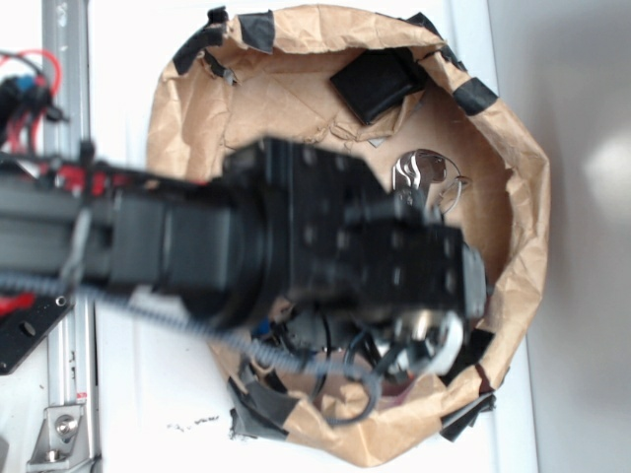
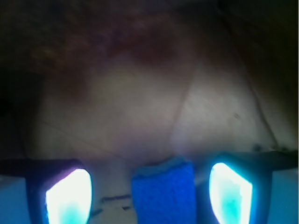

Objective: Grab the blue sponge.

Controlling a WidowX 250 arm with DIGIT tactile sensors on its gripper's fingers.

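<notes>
In the wrist view, the royal-blue porous rectangular sponge [image 2: 162, 192] lies directly between the two glowing fingers [image 2: 69, 197] of the hand [image 2: 149, 196], a little closer to the right finger than to the left one. Its long axis runs forward from the hand, along the gap and not across it, so the fingers face its two long sides. Only its far end shows; the rest goes under the lower edge of the picture. The fingers stand apart, with a free strip on each side of the sponge, and I judge that they do not touch it yet.

From this, the coming move seems to be simply to close the hand. A small shift to the right may centre it better.

In the exterior view, the black arm covers the place, so the sponge is not visible there. The arm reaches into a crumpled brown paper basin with black tape on its rim [image 1: 513, 148], which sits on the white desk [image 1: 128, 59].

Count: one blue sponge, one hand with two fingers, one flat black square object [image 1: 378, 84] beyond the hand, and one shiny metal piece [image 1: 422, 169] near the wrist.
</notes>
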